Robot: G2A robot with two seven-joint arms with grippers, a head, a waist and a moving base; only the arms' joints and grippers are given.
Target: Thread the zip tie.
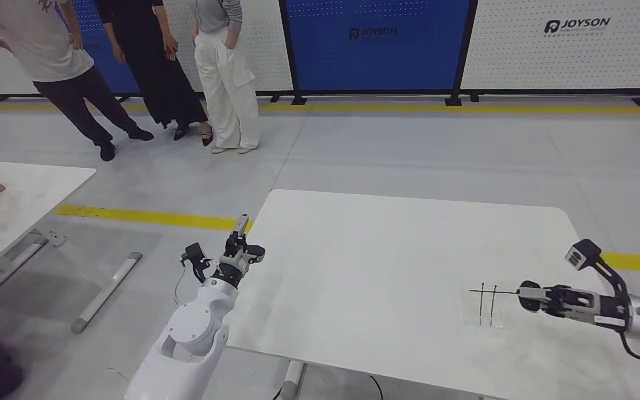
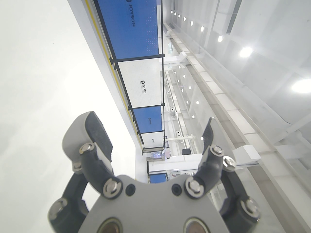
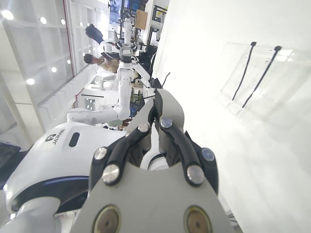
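Steadily bring the tie's two ends together

Clamped in the right pincer (image 3: 156, 96), whose jaws are pressed together on it, the black zip tie (image 1: 495, 292) juts out level over the worktop (image 1: 400, 260). Its free length crosses above two spare zip ties (image 3: 241, 73) that lie side by side on a clear sheet (image 3: 279, 93). Which end carries the locking head I cannot tell.

The left pincer (image 2: 153, 133) stands wide open and empty at the opposite edge of the worktop, well apart from the tie. By my judgement the step in hand is getting a second grip. The left pincer should come across and take the free end close to its tip, so the strap bends into a loop without whipping. The right grip should stay firm and lift the strap clear of the spare ties, lest it snag them.
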